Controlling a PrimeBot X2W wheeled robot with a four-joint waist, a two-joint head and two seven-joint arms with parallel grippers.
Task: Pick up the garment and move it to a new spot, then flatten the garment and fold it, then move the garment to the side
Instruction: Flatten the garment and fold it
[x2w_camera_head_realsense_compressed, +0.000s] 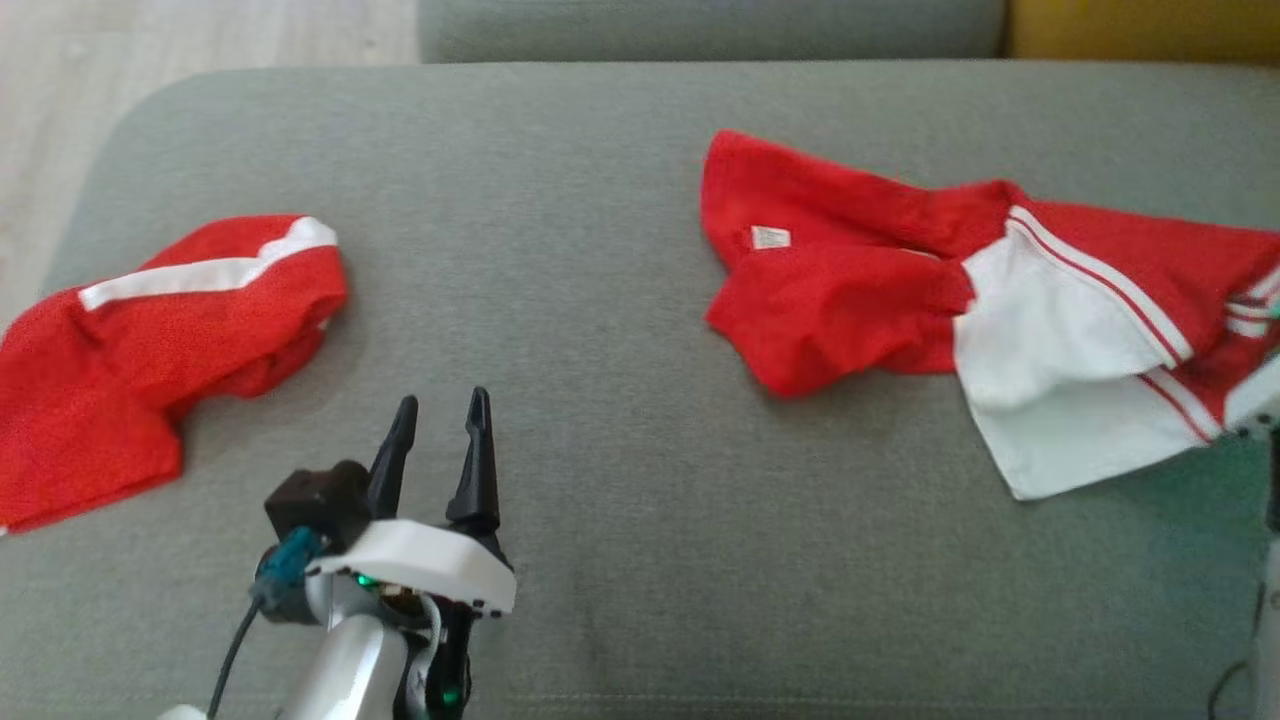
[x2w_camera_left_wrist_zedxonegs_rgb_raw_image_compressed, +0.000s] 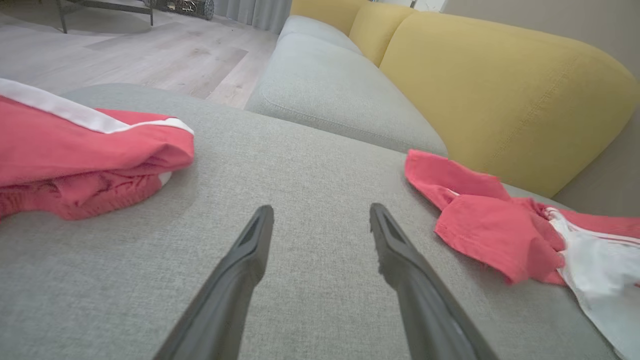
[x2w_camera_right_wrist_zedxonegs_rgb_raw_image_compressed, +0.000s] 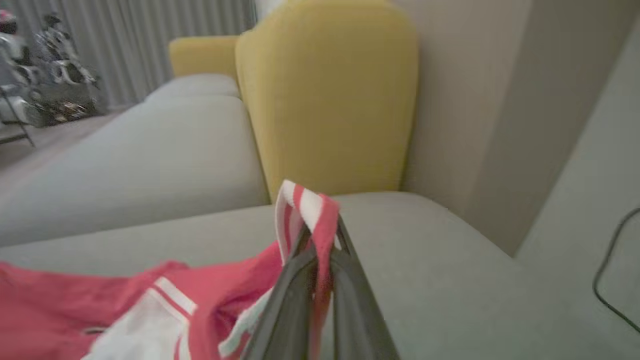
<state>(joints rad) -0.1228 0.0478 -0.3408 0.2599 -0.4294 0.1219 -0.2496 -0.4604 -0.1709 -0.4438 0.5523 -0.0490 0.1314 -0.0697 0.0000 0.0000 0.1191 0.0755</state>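
- Black-fingered right gripper is pressed together on a striped edge of the red-and-white garment, and the cloth folds over the fingertips.
- From that pinch, the garment trails off toward 8 o'clock in the right wrist view, onto the grey cushion.
- A yellow backrest rises at 12 o'clock.
- The left gripper is spread wide and holds nothing, over bare cushion in the left wrist view.
- In the head view the red-and-white garment lies crumpled at 2 o'clock from the left gripper, well apart from it.
- A second red garment with a white stripe is bunched at 10 o'clock, near the cushion's edge.
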